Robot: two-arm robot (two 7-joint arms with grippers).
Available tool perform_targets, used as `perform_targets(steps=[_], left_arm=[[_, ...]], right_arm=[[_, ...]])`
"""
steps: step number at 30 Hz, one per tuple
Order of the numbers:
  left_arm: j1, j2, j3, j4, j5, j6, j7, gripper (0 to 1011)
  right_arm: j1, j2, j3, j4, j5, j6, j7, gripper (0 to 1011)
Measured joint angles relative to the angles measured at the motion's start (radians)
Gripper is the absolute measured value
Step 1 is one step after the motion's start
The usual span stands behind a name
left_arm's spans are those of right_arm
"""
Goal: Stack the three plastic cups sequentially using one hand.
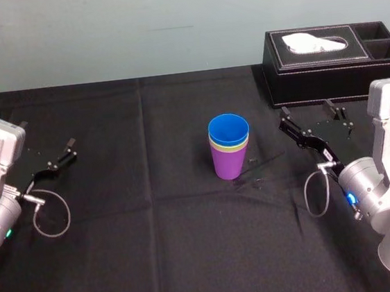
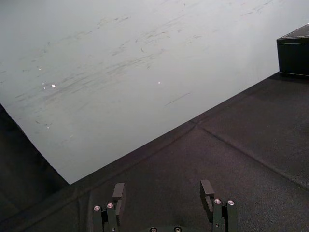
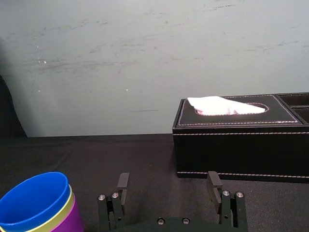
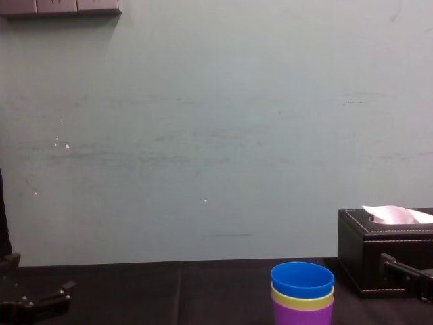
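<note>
Head view: the three cups stand nested upright at the middle of the black surface [image 1: 157, 247], the blue cup [image 1: 228, 127] inside the yellow-green cup [image 1: 231, 149], which sits inside the purple cup [image 1: 229, 165] at the bottom. The stacking looks complete. The right claw [image 1: 310, 114] hangs at about 3 o'clock from the stack, apart from it and holding nothing. The left claw [image 1: 70, 149] is parked well off at 9 o'clock. The black tissue box [image 1: 313, 71] lies at 2 o'clock from the cups.

Left wrist view: the left claw's fingers are spread over bare cloth, with nothing between them.

Right wrist view: the right claw's fingers are also spread wide and empty. The stack is near but not touching, and the tissue box lies beyond.

Chest view: the stack shows from the side, each rim standing a little above the next.

These tumblers are likely light, thin-walled and slippery, and a hard squeeze would flex them. The surest hold would be over the rim, one finger inside and one outside. Nested cups may cling, so lifting one could drag the others along.
</note>
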Motion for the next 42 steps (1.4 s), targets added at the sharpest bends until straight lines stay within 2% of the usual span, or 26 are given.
perform_targets(steps=[42], left_arm=[[0.000, 0.000, 0.000, 0.000, 0.000, 0.000, 0.000, 1012]], right_arm=[[-0.001, 0.000, 0.000, -0.001, 0.001, -0.002, -0.002, 1002]])
